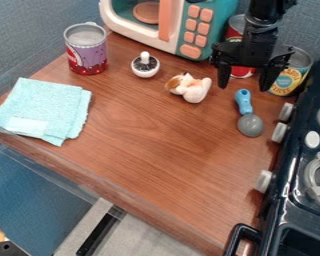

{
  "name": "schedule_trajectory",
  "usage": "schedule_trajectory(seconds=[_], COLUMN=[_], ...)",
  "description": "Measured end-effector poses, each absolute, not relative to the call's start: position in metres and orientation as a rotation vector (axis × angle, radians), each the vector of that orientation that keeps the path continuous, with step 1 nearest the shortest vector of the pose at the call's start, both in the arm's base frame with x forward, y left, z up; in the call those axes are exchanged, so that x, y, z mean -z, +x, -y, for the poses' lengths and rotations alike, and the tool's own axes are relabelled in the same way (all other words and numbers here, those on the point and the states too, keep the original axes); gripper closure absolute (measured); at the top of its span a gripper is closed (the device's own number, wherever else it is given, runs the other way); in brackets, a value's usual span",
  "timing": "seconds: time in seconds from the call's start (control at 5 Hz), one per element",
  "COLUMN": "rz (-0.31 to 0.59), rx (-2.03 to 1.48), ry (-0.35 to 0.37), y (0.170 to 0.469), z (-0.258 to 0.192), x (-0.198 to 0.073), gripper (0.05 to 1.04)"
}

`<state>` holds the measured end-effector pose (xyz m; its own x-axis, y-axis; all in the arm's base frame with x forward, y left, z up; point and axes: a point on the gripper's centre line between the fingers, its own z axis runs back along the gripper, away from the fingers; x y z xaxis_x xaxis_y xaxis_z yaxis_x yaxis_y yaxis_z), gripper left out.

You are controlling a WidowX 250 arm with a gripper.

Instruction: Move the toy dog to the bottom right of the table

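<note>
My gripper [243, 86]: two fingers wide apart.
Toy dog [195, 90]: on the table [142, 150], near me, on my cloth side.
Spoon [249, 125]: near my fingertips.
Cloth [46, 107]: well apart from me, past the dog.

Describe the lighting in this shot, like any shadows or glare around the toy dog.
Camera view: light looks soft and fairly even, with no harsh glare on the toy dog; only faint, soft-edged shading on the wooden table around it; the black gripper is dark enough to hide much of its surface detail.
</note>
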<state>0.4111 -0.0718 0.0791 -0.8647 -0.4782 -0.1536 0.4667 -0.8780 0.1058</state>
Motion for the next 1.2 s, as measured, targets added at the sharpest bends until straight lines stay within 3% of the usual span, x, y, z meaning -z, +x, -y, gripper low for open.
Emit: schedule_trajectory(seconds=[0.2, 0.4, 0.6, 0.8, 1.2], rz=[0.066, 0.048, 0.010, 0.005, 0.001], rx=[2.630, 2.536, 2.414, 2.329, 2.212], ry=[0.188, 0.188, 0.287, 0.285, 0.288], y=[0.408, 0.400, 0.392, 0.380, 0.386], z=[0.071, 0.057, 0.033, 0.021, -0.004], x=[-0.062, -0.061, -0.094, -0.101, -0.093], gripper=[0.083, 0.083, 0.083, 0.083, 0.083])
